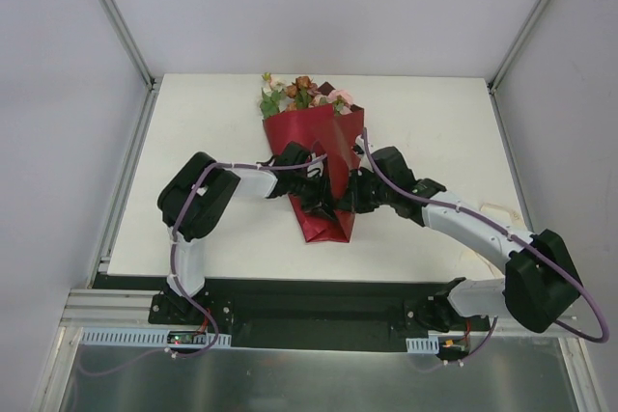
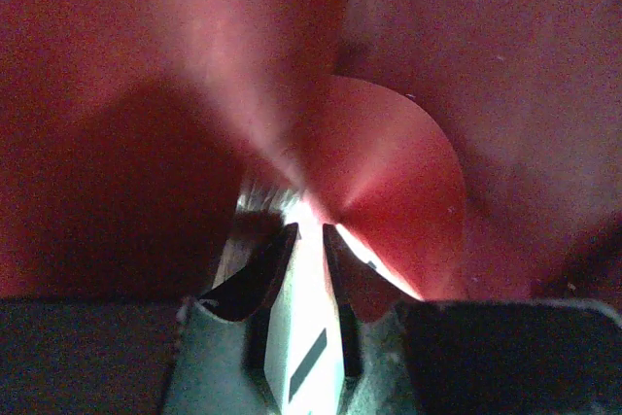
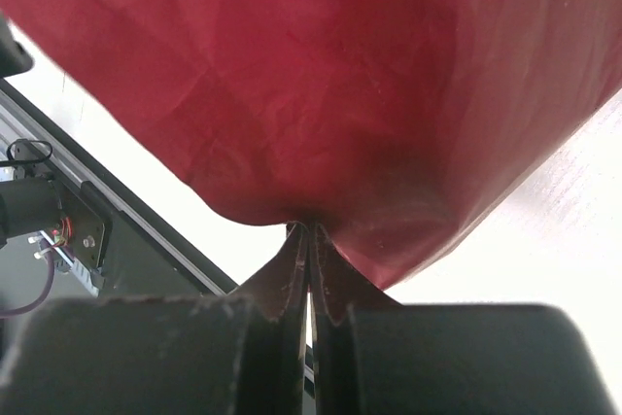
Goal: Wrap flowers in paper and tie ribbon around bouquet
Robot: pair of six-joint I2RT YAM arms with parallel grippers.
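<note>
Flowers [image 1: 300, 92] sit inside dark red paper cone [image 1: 301, 134].

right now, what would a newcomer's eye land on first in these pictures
The dark red paper cone in the middle of the white table, with pink, cream and rust flowers spilling from its far end. Next, at its lower half, the right gripper is shut on a paper edge and the left gripper noses into the folds.

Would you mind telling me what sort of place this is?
Probably a lab robot cell: a white table boxed in by aluminium frame posts and plain wall panels, with two arms bolted to a base plate.
</note>
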